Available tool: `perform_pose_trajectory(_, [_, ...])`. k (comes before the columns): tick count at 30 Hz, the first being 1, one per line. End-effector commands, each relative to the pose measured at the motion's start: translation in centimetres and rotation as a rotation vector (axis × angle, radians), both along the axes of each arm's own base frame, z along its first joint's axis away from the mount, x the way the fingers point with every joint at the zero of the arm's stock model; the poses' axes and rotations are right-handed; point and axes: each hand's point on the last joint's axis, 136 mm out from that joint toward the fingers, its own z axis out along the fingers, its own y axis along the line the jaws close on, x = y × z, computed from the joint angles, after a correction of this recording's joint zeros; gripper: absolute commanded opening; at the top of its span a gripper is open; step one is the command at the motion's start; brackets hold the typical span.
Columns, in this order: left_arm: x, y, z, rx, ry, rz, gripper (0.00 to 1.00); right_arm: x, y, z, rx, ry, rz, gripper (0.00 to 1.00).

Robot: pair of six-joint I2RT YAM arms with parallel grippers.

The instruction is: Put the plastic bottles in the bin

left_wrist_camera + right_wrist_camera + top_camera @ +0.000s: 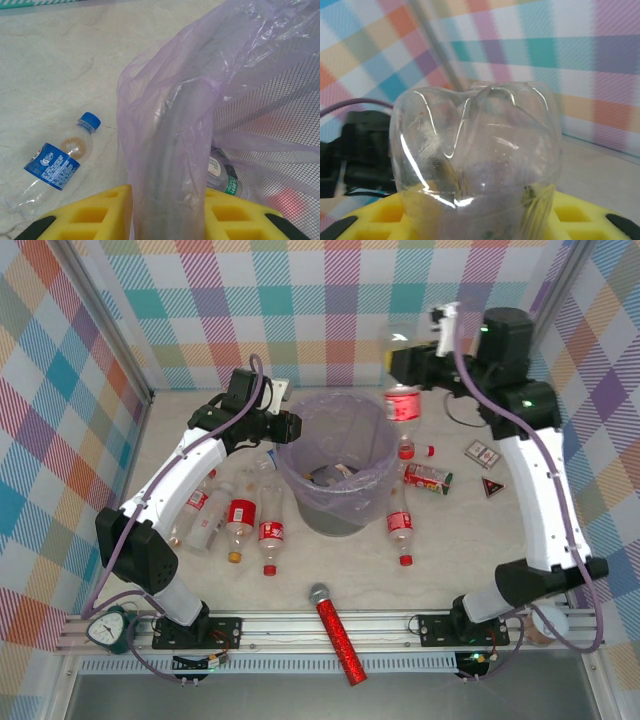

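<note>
One bin, lined in lavender. Plastic bottles on the table: at least four in the cluster left of the bin (more clear ones lie half under the left arm, too hidden to count). One lies to its right, a near bottle. One raised bottle is off the table. The left wrist view adds one blue-labelled bottle outside the bin and at least one sunken bottle inside; the total inside cannot be told. One microphone, one carton, one small box, one dark triangle, one dial gauge. Two arms, the right arm being the second.
</note>
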Motion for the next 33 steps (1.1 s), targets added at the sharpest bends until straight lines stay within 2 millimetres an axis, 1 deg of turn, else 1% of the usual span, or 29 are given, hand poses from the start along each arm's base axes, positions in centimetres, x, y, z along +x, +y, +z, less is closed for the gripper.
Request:
perform_pose_trajectory(1, [-2.0,0.4,-4.3,0.076,0.126,-0.016,0.33,1.1,4.9,-1.7,-0.030,0.030,0.096,0.44])
perform_pose_trajectory(3, [-1.9,0.5,-4.2,0.078,0.124,-0.016,0.33,1.5,7.5,-2.8,-0.056,0.046,0.146,0.44])
perform_pose_trajectory(4, [-1.9,0.5,-4.3,0.079,0.125,-0.015,0.33,1.6,8.5,-3.4,-0.069,0.053,0.166,0.44])
perform_pose_trajectory(6, [-1.9,0.5,-4.2,0.079,0.124,-0.015,0.33,1.8,10.6,-5.1,-0.103,0.071,0.206,0.44])
perform_pose_trajectory(8, [-1.9,0.5,-4.3,0.080,0.127,-0.014,0.33,2.3,12.0,-7.0,-0.136,0.088,0.222,0.44])
perform_pose_trajectory(12, [-1.9,0.7,-4.1,0.082,0.119,-0.009,0.33,2.6,13.5,-10.7,-0.165,0.108,0.257,0.43])
perform_pose_trajectory(14, [-1.9,0.9,-4.1,0.082,0.120,-0.006,0.33,2.1,13.9,-12.0,-0.164,0.101,0.290,0.43])
perform_pose_trajectory(17, [-1.9,1.0,-4.1,0.082,0.121,-0.003,0.33,1.3,13.7,-14.5,-0.178,0.147,0.302,0.44])
perform_pose_trajectory(19, [-1.9,1.0,-4.2,0.082,0.122,-0.003,0.33,0.8,13.5,-15.8,-0.171,0.166,0.303,0.45])
perform_pose_trajectory(24, [-1.8,1.0,-4.4,0.082,0.128,-0.004,0.33,-0.4,13.0,-18.6,-0.165,0.230,0.304,0.47])
perform_pose_trajectory(29, [-1.8,1.1,-4.4,0.086,0.125,-0.001,0.33,-1.0,12.1,-21.1,-0.203,0.268,0.278,0.50])
perform_pose_trajectory(33, [-1.8,1.0,-4.4,0.084,0.125,-0.001,0.33,-1.5,11.5,-24.0,-0.241,0.321,0.268,0.54])
